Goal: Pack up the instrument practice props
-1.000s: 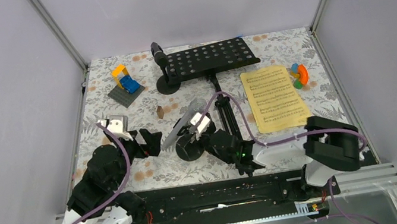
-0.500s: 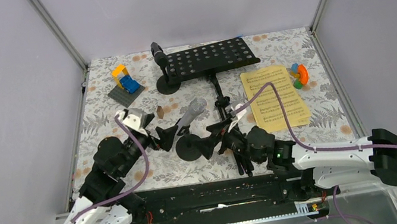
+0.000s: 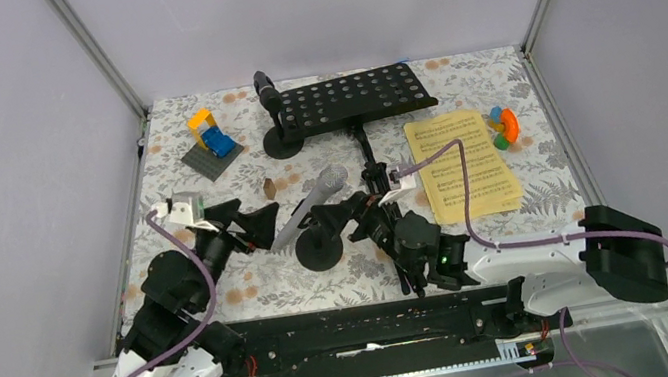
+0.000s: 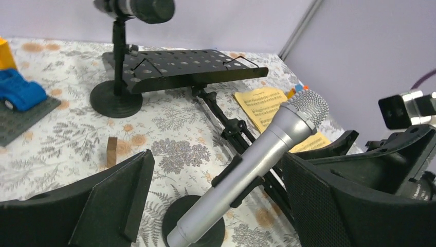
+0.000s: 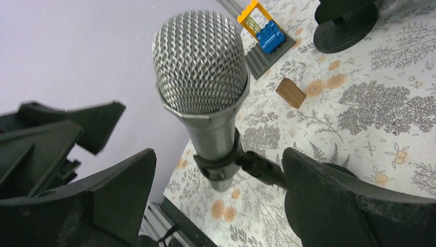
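Here the silver, mesh-domed microphone [image 3: 311,207] tilts on its disc base [image 3: 321,249].

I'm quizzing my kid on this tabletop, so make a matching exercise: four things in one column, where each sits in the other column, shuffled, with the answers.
Things:
1. silver microphone
2. black microphone
3. yellow sheet music
4. toy block build

Places:
A. far left corner
B. lying flat on the right side
C. middle, closest to the near edge
D. at the left end of the music rack

Pairs: 1-C, 2-D, 3-B, 4-A
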